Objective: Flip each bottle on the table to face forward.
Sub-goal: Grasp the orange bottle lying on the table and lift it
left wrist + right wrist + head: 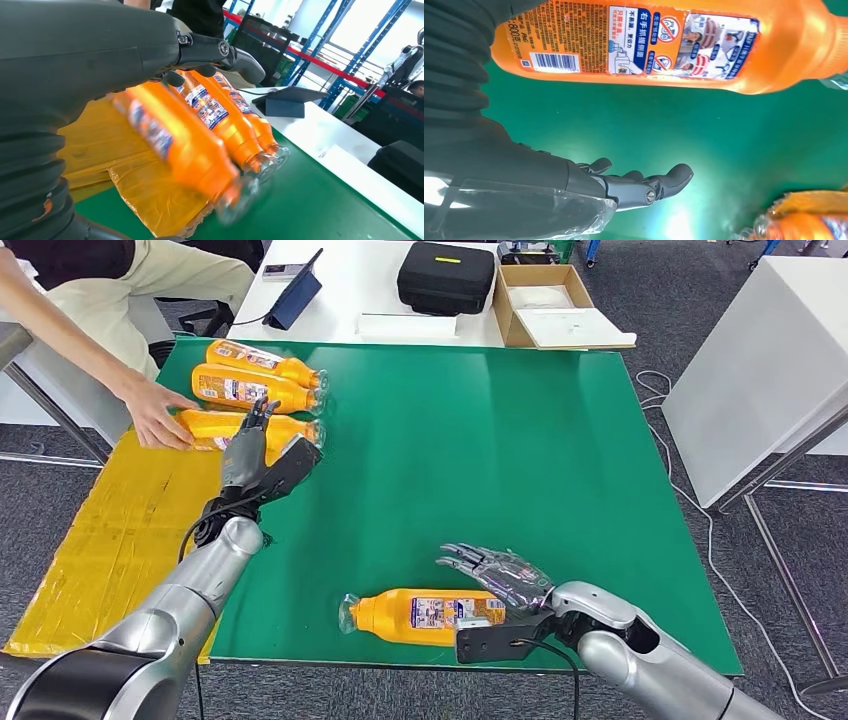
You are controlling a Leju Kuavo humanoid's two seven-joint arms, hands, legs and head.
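So, nearest the front edge of the green table (480,440), one orange bottle (425,616) was laid flat on its side, long axis running left-right, clear-wrapped cap end pointed to the robot's left. Its printed label and barcode were turned up. The right hand (500,578) was held just behind its base with fingers spread apart, nothing gripped. Farther back on the left, three more orange bottles (262,390) were laid side by side, caps pointed right. The left hand (255,455) was held in the air above the nearest one, fingers apart, not closed on it. A person's hand (160,418) was pressed on that bottle's base, beside crinkly yellow plastic sheet (110,540).
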